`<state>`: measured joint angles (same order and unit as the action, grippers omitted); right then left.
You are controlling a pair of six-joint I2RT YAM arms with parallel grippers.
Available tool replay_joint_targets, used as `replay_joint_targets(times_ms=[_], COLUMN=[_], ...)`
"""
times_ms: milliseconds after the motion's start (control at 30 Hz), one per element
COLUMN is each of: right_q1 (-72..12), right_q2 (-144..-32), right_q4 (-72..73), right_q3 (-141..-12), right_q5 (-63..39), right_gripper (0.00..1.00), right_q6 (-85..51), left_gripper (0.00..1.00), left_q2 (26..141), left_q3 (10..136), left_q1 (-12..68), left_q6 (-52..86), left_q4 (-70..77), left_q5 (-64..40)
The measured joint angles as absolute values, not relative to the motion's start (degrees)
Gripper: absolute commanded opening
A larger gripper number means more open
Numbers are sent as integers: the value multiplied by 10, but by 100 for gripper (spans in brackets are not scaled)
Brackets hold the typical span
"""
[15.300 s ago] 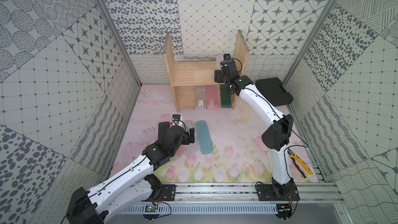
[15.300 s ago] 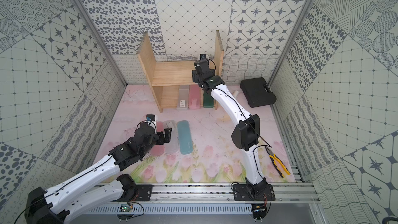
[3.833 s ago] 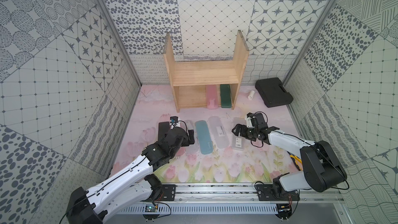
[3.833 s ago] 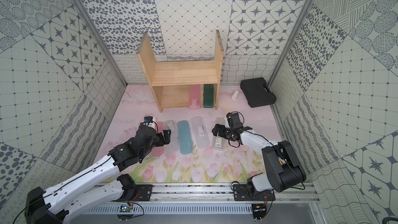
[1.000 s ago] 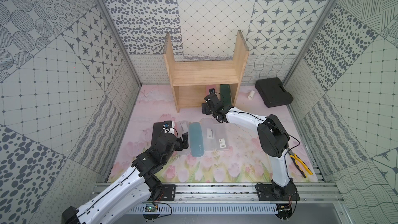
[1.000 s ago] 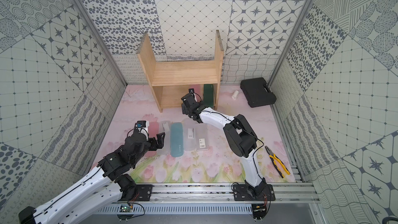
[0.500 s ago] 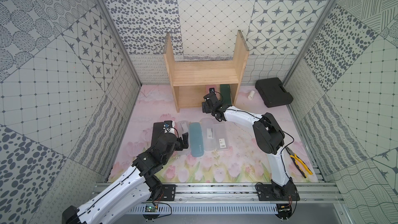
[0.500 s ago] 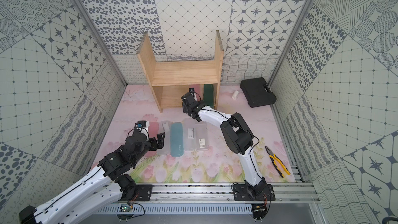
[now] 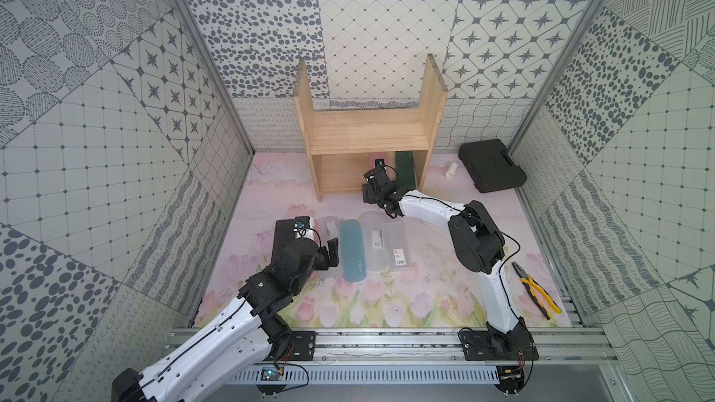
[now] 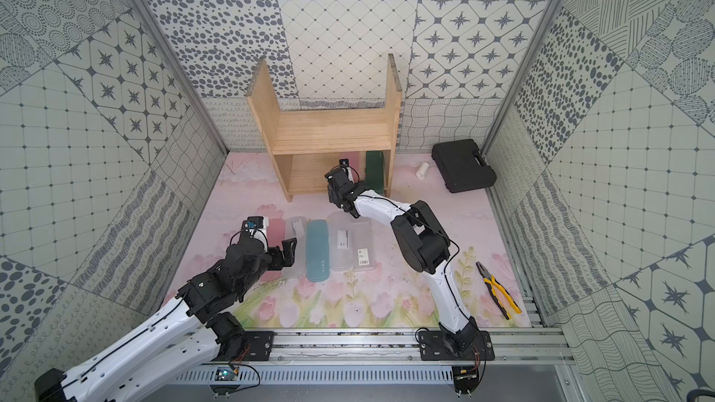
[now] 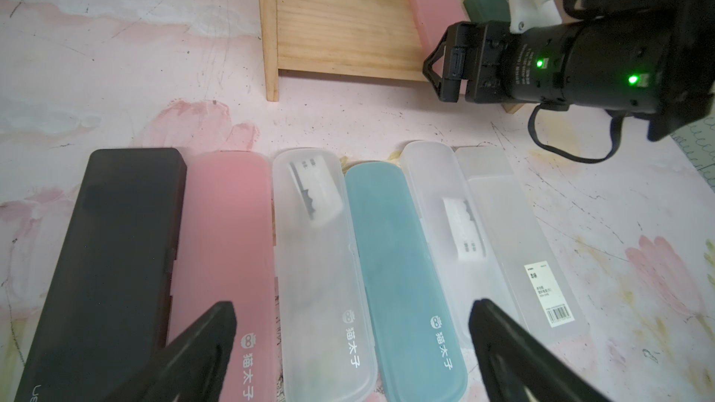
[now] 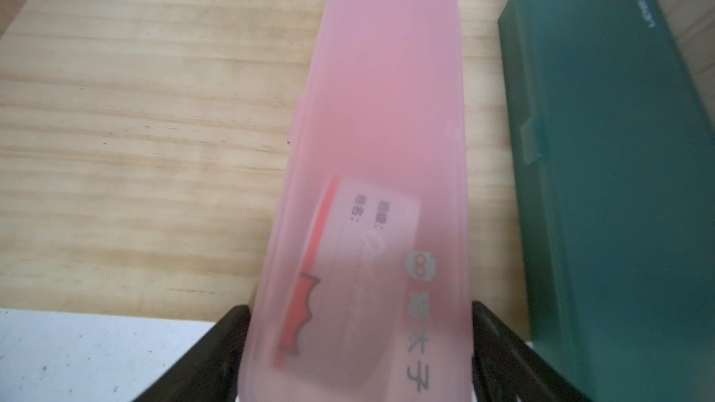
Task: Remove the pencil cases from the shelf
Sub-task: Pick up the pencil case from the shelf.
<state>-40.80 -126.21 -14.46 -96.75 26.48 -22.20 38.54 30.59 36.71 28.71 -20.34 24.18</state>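
The shelf [image 9: 367,137] [image 10: 332,133] stands at the back of the mat. On its lower board lie a pink pencil case [image 12: 383,129] [image 9: 377,158] and a dark green one [image 12: 603,148] [image 9: 405,170]. My right gripper [image 12: 360,342] [image 9: 373,183] reaches the board's front edge, and its fingers stand open on both sides of the pink case's near end. Several pencil cases lie in a row on the mat: black [image 11: 116,245], pink [image 11: 224,233], clear [image 11: 313,245], blue [image 11: 398,264] and two clear ones [image 11: 514,233]. My left gripper [image 11: 352,342] [image 9: 329,253] hangs open over that row's near ends, holding nothing.
A big black tool case [image 9: 491,166] and a small white cylinder [image 9: 451,170] lie right of the shelf. Yellow-handled pliers [image 9: 536,293] rest near the right wall. Patterned walls close in three sides, and a metal rail [image 9: 387,342] runs along the front.
The right gripper's fingers have come down around the pink case at the shelf's front edge. The left arm has stayed where it was.
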Motion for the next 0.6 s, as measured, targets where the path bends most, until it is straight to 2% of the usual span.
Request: replay_joint_targets(times_ms=[600], right_q1=[-408], right_q2=[-1268], right_q4=[-144], right_q3=[-974], right_q5=[271], right_gripper=[81], right_q6=[-236], left_gripper=[99], left_q2=[395], left_q3=[304], left_q1=[367], left_q6=[284], left_q4=[-202], left_q5=[244])
